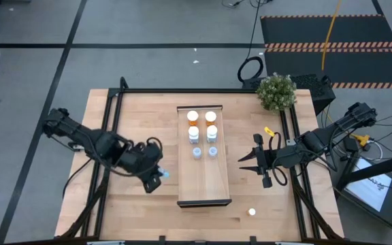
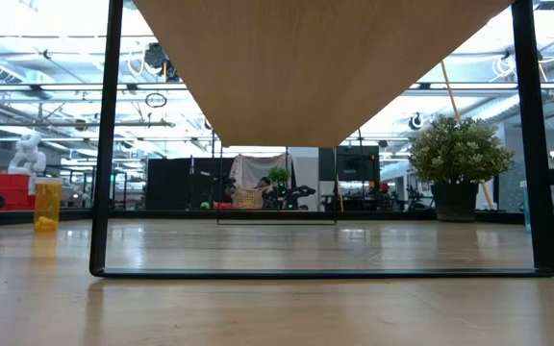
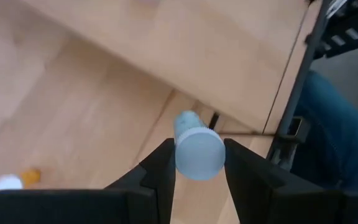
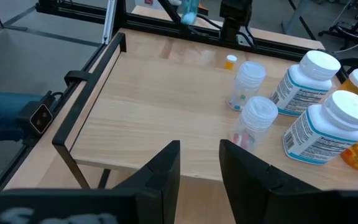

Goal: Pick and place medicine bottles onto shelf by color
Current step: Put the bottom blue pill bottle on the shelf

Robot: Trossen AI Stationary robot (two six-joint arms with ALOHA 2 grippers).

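The shelf (image 1: 204, 182) stands mid-table, a raised light-wood board. On its far half stand two orange bottles (image 1: 192, 117), two white bottles (image 1: 211, 131) and two clear ones (image 1: 197, 152). My left gripper (image 1: 158, 178) hangs left of the shelf, shut on a pale blue-grey bottle (image 3: 197, 149). My right gripper (image 1: 249, 161) waits right of the shelf, open, its fingers (image 4: 166, 168) pointing at the bottles with nothing between them. An orange bottle (image 2: 46, 204) stands on the table left of the shelf. My left gripper pinches the blue-grey bottle between its two fingers, one on each side of the bottle's round end (image 3: 199, 155). The fingers slant down and the bottle lies along them, its body (image 3: 185, 121) pointing away from the wrist. It is lifted clear of the table.
A potted plant (image 1: 276, 91) sits at the far right corner. A small white-capped bottle (image 1: 252, 211) stands near the front edge, right of the shelf. Black frame rails (image 1: 114, 102) edge the table. A person's jeans (image 3: 334, 137) show beyond the near rail. The shelf's near half is bare.
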